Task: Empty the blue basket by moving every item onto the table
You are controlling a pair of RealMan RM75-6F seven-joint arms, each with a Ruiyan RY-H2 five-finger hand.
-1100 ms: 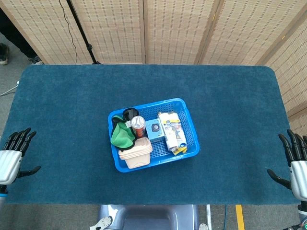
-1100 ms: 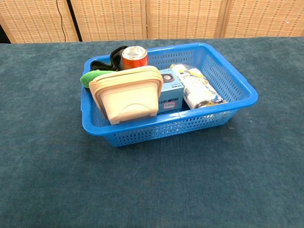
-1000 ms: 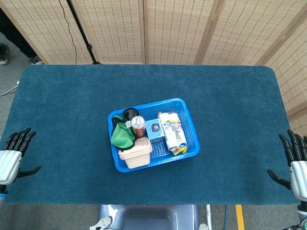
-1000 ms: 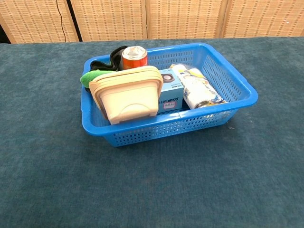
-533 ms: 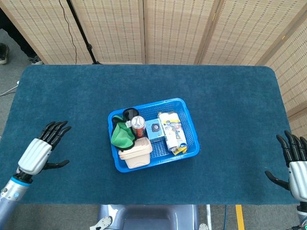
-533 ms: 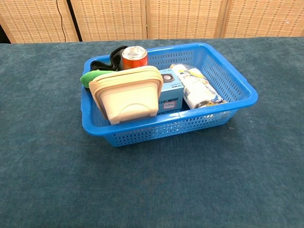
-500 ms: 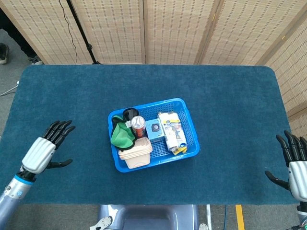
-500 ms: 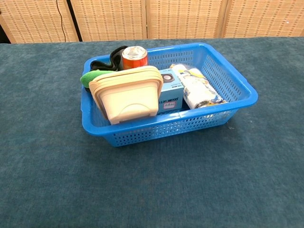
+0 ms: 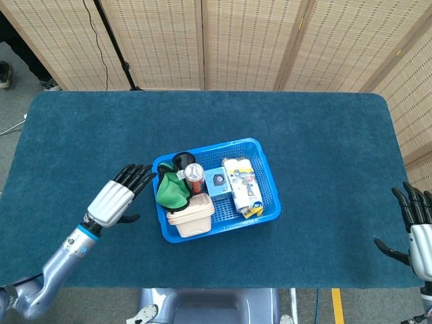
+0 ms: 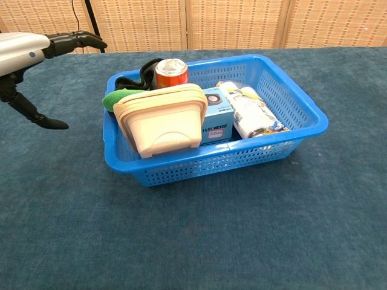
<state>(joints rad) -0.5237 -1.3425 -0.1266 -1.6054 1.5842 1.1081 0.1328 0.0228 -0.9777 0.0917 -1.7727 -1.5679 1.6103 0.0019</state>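
**Full basket, empty hands: how each item should take a grip**

Woven screens stand behind a table (image 9: 324,148) covered in dark teal felt, with the blue basket (image 9: 267,174) near its middle.

At the left, the left hand (image 9: 116,199) hovers just beside the basket's left wall, fingers spread, holding nothing; in the chest view it enters at the upper left corner (image 10: 24,51). Every item is in the basket, so the task looks not yet begun.

Nearest that hand, the green cloth (image 9: 171,190) lies bunched against the left wall. It is probably soft and light, so a pinch anywhere on the bunch should lift it. Behind it sits a black item (image 10: 144,75) I cannot identify. The beige container (image 10: 162,120) leans tilted at the front left; it looks like stiff, smooth plastic, best taken across its rim. The red can (image 10: 171,72) stands upright behind it, rigid and likely slippery, suiting a wrap around its side. Next, the small blue box (image 10: 216,116) is wedged between container and printed packet (image 10: 251,111); its cardboard could crush, so hold its top edges gently. The packet looks pliable and may sag if taken by one end.

Far right, the right hand (image 9: 420,229) waits at the table's edge, well apart, fingers apart and empty.
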